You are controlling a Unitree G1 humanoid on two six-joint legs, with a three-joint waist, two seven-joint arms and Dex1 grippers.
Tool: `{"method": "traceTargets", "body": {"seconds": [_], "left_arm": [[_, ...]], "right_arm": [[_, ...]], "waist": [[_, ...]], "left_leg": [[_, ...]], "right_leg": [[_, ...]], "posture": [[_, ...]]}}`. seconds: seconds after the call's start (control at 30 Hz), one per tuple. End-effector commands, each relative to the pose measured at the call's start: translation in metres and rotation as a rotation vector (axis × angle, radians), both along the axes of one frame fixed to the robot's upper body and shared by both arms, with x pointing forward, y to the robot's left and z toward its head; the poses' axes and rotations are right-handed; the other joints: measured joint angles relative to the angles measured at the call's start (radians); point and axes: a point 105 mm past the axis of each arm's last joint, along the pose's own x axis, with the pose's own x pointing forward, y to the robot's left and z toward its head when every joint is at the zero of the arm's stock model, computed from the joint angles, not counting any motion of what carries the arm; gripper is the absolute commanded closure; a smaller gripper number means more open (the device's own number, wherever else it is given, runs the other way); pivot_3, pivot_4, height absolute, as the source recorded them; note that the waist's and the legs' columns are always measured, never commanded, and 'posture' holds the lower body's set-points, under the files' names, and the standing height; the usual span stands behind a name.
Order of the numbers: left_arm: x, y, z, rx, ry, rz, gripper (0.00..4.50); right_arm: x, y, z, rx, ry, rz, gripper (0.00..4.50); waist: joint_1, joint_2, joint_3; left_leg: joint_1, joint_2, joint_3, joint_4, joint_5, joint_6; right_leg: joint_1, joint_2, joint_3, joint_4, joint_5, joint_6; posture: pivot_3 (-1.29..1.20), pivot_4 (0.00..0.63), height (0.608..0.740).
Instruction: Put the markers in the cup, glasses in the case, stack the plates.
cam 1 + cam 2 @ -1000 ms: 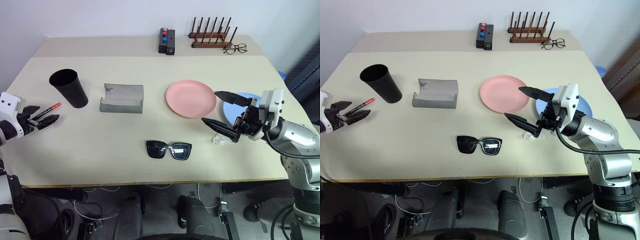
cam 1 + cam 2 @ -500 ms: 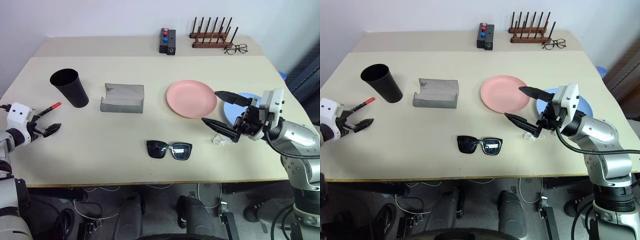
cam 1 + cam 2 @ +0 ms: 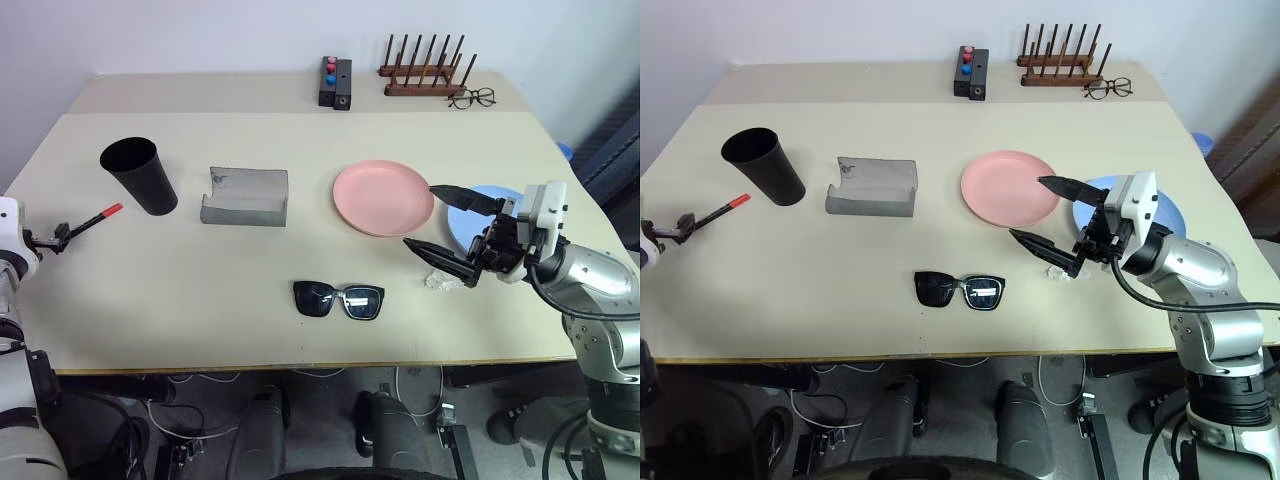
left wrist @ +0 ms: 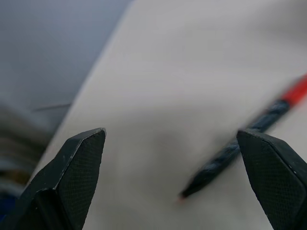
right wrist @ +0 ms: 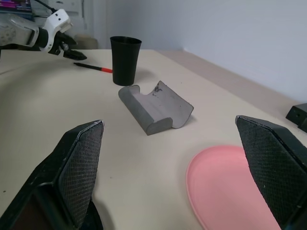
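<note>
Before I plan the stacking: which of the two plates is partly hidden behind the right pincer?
The light blue plate; the right pincer overlaps it, while the salmon pink plate lies in full view.

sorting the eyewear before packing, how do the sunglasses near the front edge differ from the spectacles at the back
The sunglasses have a thick black frame and dark square lenses; the spectacles have a thin wire frame and clear lenses. The sunglasses lie alone on the near side of the table; the spectacles sit at the far edge, beside the wooden rack. Both rest on the table, untouched by either gripper.
</note>
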Motion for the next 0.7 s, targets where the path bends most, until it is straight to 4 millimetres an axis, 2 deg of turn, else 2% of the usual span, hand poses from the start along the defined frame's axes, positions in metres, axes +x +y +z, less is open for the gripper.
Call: {"method": "traceTargets", "body": {"seconds": [0.03,0.13,0.3,0.37,0.6,0.7], "left_arm": [[-0.003,0.007,-0.001,0.045,0.006,0.092,0.01],[0.001,0.002,-0.013,0.053,0.065,0.111,0.01],[0.004,0.000,-0.013,0.076,0.070,0.146,0.01],[0.004,0.000,-0.019,0.053,0.106,0.143,0.01],[-0.001,0.005,-0.011,0.038,0.159,0.079,0.01],[-0.004,0.001,-0.019,-0.017,0.235,0.002,0.01]], "right_arm": [[-0.003,-0.002,0.011,-0.002,-0.055,-0.007,0.00],[-0.004,-0.002,0.012,-0.001,-0.056,-0.006,0.00],[-0.004,-0.005,0.012,-0.006,-0.056,-0.014,0.00],[-0.005,-0.005,0.013,-0.005,-0.057,-0.018,0.00],[-0.006,-0.006,0.011,0.000,-0.052,-0.028,0.00],[-0.006,-0.005,0.010,0.005,-0.048,-0.028,0.00]], "waist": [[0.000,0.000,0.000],[0.001,0.000,0.000],[-0.001,0.000,0.000],[0.000,0.000,0.000],[-0.001,0.000,-0.001],[-0.001,0.000,-0.001]], "left_leg": [[0.000,0.000,0.000,0.000,0.000,0.000],[0.000,0.000,0.000,0.000,0.000,0.000],[0.001,0.000,0.000,0.000,0.000,0.000],[0.001,0.000,0.000,-0.001,0.000,0.000],[0.001,0.000,0.000,-0.001,-0.001,-0.002],[0.001,0.000,0.000,-0.001,-0.002,-0.003]], "right_leg": [[0.000,0.000,0.000,0.000,0.000,0.000],[0.000,0.000,0.000,0.000,0.000,0.000],[0.000,0.000,0.000,0.000,0.000,0.000],[0.000,0.000,0.000,0.000,0.000,0.000],[0.000,0.000,0.000,0.000,0.000,0.000],[0.000,0.000,0.000,0.000,0.000,0.000]], "posture": [[0.00,0.150,0.740],[0.00,0.150,0.740],[0.00,0.150,0.740],[0.00,0.150,0.740],[0.00,0.150,0.740],[0.00,0.150,0.740]]}}
